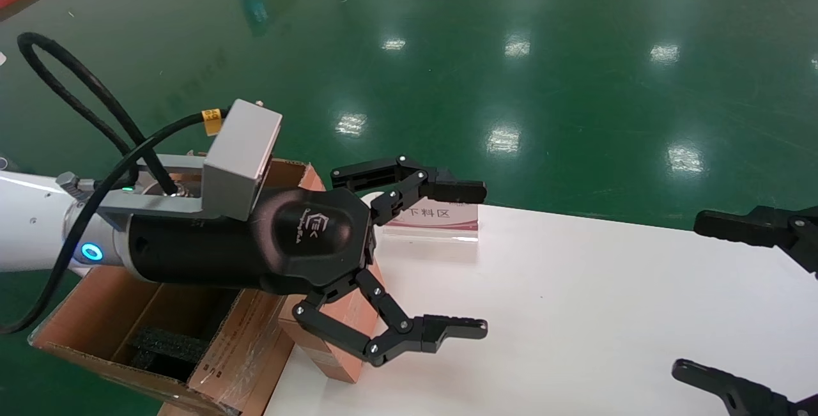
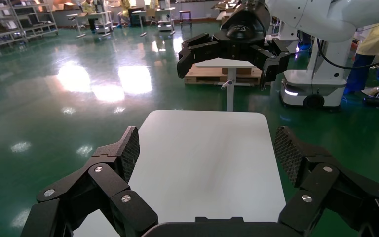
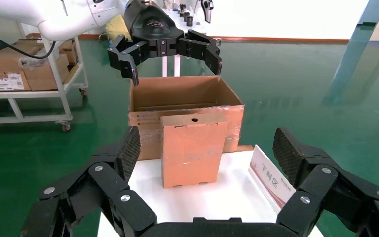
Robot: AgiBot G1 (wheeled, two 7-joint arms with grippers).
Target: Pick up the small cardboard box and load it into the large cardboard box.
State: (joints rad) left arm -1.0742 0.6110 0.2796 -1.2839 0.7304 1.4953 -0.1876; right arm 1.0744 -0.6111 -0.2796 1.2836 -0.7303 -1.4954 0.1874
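Note:
The small cardboard box (image 3: 191,148) stands upright at the white table's left edge, round hole in its top face; the head view shows it (image 1: 326,362) partly under my left arm. Right behind it, off the table, is the large cardboard box (image 3: 145,123), open on top, with a taped side (image 1: 236,346) and black foam (image 1: 166,342) inside. My left gripper (image 1: 484,258) hovers open above the small box and holds nothing; it looks out over the bare table (image 2: 206,143). Across the table, my right gripper (image 1: 689,294) is open and empty, facing the small box (image 3: 206,143).
A slanted white sign with red print (image 1: 434,218) stands on the table (image 1: 575,314) beside the small box. Green floor surrounds the table. A white cart with cartons (image 3: 10,74) stands far behind the large box.

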